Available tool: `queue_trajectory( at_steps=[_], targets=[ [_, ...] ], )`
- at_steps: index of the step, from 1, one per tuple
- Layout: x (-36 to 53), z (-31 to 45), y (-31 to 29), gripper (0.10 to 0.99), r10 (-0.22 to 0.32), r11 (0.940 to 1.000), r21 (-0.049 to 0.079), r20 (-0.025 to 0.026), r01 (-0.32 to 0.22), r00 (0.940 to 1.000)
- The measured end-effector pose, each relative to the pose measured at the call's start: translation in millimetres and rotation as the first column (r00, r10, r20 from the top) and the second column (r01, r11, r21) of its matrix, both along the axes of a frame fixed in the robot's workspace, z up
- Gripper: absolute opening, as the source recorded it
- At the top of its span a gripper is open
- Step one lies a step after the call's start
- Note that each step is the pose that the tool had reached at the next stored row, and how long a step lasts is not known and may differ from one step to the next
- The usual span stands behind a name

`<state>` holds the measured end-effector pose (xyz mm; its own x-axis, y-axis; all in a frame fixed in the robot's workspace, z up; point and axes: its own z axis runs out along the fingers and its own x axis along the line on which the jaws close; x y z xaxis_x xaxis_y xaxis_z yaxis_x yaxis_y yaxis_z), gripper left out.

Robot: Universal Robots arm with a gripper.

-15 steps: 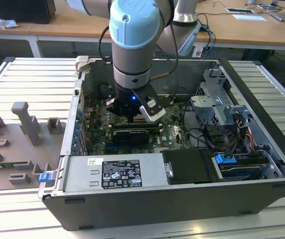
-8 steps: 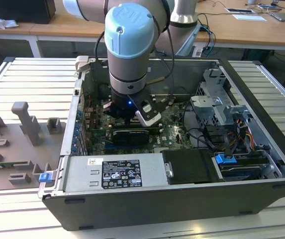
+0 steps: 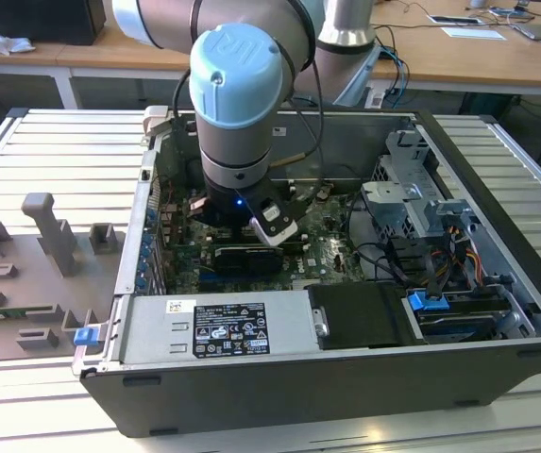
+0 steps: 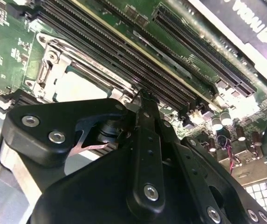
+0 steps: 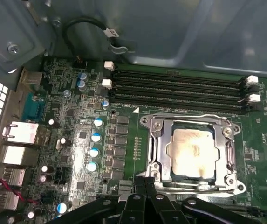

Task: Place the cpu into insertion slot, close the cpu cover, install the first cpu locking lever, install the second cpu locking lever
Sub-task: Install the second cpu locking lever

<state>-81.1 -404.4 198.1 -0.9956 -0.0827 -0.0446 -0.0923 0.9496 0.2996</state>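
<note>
The cpu [image 5: 192, 151] lies flat in the insertion slot [image 5: 233, 184], its dull beige top showing through the window of the cpu cover [image 5: 157, 140]. The cover lies down over the chip. A thin wire lever [image 5: 189, 115] runs along the slot's edge beside the memory slots. My gripper [image 5: 148, 181] sits at the opposite edge of the slot, fingers together and touching the frame there. In the second wrist view the gripper [image 4: 142, 97] tip rests just beside the cpu [image 4: 77, 86] and cover [image 4: 47, 74]. In the exterior view the arm's wrist [image 3: 237, 142] hangs over the motherboard.
Long black memory slots [image 5: 180, 86] run beside the socket, and a black graphics card [image 4: 245, 23] lies past the expansion slots. Capacitors [image 5: 96, 137] and a looped black cable [image 5: 91, 28] stand nearby. The open case holds a power supply [image 3: 223, 326] and drive cage [image 3: 412, 198]. Grey fixtures [image 3: 43, 236] sit outside.
</note>
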Motion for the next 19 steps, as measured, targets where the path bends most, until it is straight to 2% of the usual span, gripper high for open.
queue_trajectory(
  at_steps=[3,6,9,17,19],
  targets=[
    [-1.3,-3.2,0.1,0.106,0.001,0.9999,0.013,0.0003,-0.001,1.0],
    [-2.3,-5.1,0.1,0.106,0.001,0.9998,0.018,0.0003,-0.001,1.0],
    [-2.5,-4.6,0.1,0.106,0.001,0.9998,0.018,0.0002,-0.001,1.0],
    [-2.5,9.4,0.5,0.106,0.001,0.9998,0.019,0.0002,-0.001,1.0],
    [-2.5,14.8,0.5,0.106,0.001,0.9998,0.019,0.0003,-0.001,1.0]
  ],
)
